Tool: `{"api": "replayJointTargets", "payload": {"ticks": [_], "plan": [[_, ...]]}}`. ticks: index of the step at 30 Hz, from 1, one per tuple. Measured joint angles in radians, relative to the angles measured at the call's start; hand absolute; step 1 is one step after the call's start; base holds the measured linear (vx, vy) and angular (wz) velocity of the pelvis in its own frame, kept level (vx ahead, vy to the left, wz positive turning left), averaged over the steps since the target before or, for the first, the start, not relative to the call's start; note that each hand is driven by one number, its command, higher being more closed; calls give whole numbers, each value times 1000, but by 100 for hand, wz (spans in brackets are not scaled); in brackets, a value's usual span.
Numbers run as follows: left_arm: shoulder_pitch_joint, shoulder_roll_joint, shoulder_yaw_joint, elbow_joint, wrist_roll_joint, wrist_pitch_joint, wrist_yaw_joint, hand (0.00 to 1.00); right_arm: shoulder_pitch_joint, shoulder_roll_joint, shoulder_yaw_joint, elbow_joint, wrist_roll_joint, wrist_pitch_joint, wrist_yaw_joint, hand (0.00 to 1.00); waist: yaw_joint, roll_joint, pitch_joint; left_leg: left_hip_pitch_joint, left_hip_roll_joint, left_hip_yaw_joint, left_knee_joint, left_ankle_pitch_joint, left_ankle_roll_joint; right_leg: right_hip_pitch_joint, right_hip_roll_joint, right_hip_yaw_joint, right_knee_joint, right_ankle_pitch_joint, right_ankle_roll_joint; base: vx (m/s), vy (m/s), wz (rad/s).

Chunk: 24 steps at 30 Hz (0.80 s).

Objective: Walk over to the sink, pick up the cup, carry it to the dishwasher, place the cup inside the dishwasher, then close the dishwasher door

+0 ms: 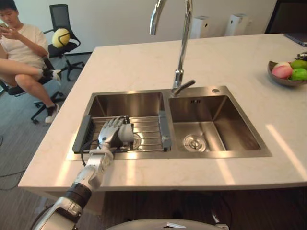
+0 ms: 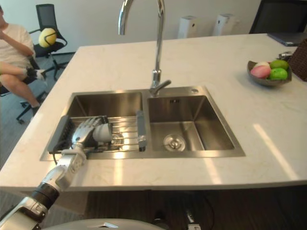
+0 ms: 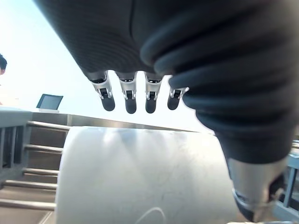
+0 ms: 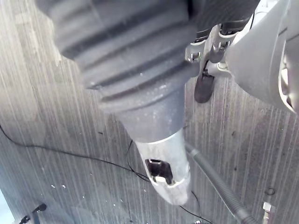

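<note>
While the right robot hand (image 4: 135,74) hangs low over the floor, its grip not readable, the left robot hand (image 1: 111,130) is down in the left basin of the sink (image 1: 218,154), over the wire drying rack (image 1: 148,128). Cup (image 1: 127,133): pale, on the rack, just to the right of the palm and close against it. Wrist view: fingers (image 3: 130,100) straight and loosely apart, reaching over the cup's far edge, tips off its wall; thumb low on the other side. So the cup sits between fingers and thumb, not yet clamped. Long axis looks to run across the palm; upright or tipped, I cannot tell. Judgement: the step in hand is the grasp. Left arm is plainly the nearer, and closing fingers toward thumb should take the cup. Faucet (image 1: 183,43) rises behind the divider, apart from the hand.
</note>
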Motion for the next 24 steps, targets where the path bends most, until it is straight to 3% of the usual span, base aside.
{"api": "replayJointTargets", "payload": {"ticks": [1,2,3,4,5,8,10,11,16,21,24], "plan": [[-7,-1,4,10,0,7,4,0,-5,-3,1,0,0,0,0,0,1,9,4,-5,9,-2,-1,0,-5,-6,8,4,1,-13,19,-90,-63,-22],[-29,-7,10,43,14,16,15,0,-19,-10,0,8,0,1,-1,0,1,59,19,-24,54,-3,-2,12,-28,-22,40,-1,60,-21,-21,-57,-44,0],[-51,6,20,70,19,27,21,0,-15,-7,13,11,0,3,-1,0,-10,32,28,-25,44,-31,-2,12,-40,-38,29,9,189,-41,-37,-49,-42,14],[-54,25,26,69,20,28,22,0,-10,0,25,18,0,3,-1,0,-16,1,27,-26,24,-30,-2,17,-47,-28,9,23,190,-84,-17,-29,-62,20],[-51,26,43,84,22,33,26,0,-12,-17,31,36,0,1,-1,0,-22,12,35,-24,26,-38,-2,25,-45,-25,17,18,178,-86,-35,-29,-70,-7],[-52,50,56,125,24,34,13,0,-1,-34,44,30,1,-4,0,0,-20,14,32,-32,8,-41,55,16,-11,-17,14,11,90,-64,-32,33,-27,-26],[-61,62,52,122,23,13,-14,0,15,-36,50,29,1,-5,-1,0,-23,26,31,-13,12,-45,62,-15,-15,5,40,1,50,-45,-31,81,34,0],[-72,69,49,119,21,-4,-34,0,26,-31,57,31,1,-6,-1,0,-24,18,31,-11,13,-53,52,1,7,16,46,-5,27,-33,-29,44,44,11],[-95,87,8,117,6,3,-150,0,43,2,101,34,-3,-16,-1,0,-45,12,28,-2,-4,-52,24,1,7,27,37,-3,1,-23,-23,12,15,3],[-109,101,-7,108,-36,1,-193,0,53,24,118,34,-14,-56,-2,0,-43,16,29,1,-7,-53,8,1,7,23,37,4,1,-23,-24,60,3,5],[-104,121,-8,105,-82,-65,-207,0,49,22,120,34,-21,-88,-2,0,-43,21,30,2,-8,-54,6,1,7,26,39,13,1,-11,-23,58,-3,8]]}}
